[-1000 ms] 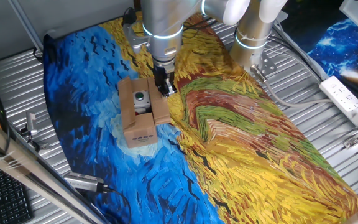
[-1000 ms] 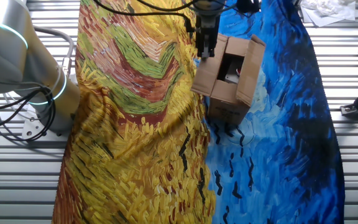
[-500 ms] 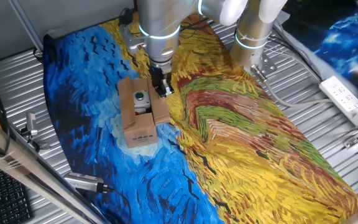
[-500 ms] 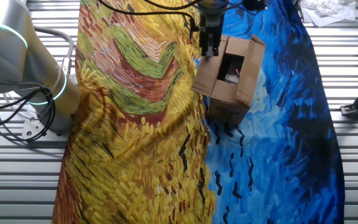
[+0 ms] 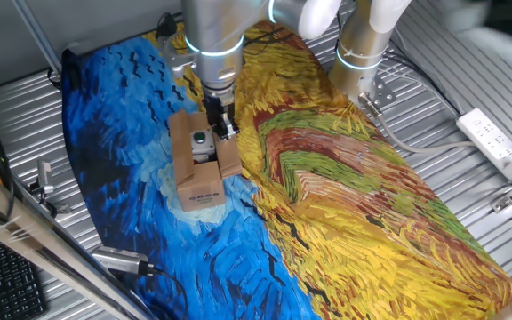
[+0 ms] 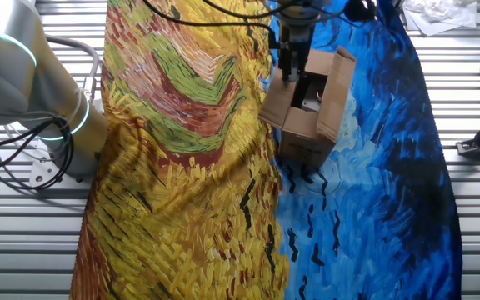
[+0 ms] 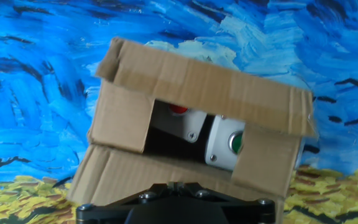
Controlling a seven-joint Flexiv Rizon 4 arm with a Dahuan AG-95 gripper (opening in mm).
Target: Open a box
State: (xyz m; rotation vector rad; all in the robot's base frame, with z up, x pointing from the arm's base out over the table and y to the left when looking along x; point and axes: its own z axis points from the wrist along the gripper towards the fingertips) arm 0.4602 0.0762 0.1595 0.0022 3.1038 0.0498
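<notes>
The box (image 5: 198, 173) is small, brown cardboard and stands on the blue part of the painted cloth, its top flaps spread apart. The other fixed view shows the box (image 6: 307, 125) with one flap upright on the right and one folded out on the left. In the hand view the box (image 7: 204, 84) fills the middle; inside sit two white devices, one with a green and one with a red button. My gripper (image 5: 221, 132) hangs over the box's far end by the folded-out flap. Its fingers (image 6: 290, 73) are pressed together, and in the hand view my gripper (image 7: 174, 185) shows nothing between them.
The painted cloth (image 5: 345, 204) covers the slatted metal table. The arm's base (image 5: 363, 53) stands at the back, with a white power strip (image 5: 496, 142) to the right. A keyboard (image 5: 7, 284) and a metal tool (image 5: 123, 260) lie at the front left.
My gripper has shifted sideways from beside the folded-out flap to over that flap, at the edge of the box's opening. The box and its flaps have stayed in place.
</notes>
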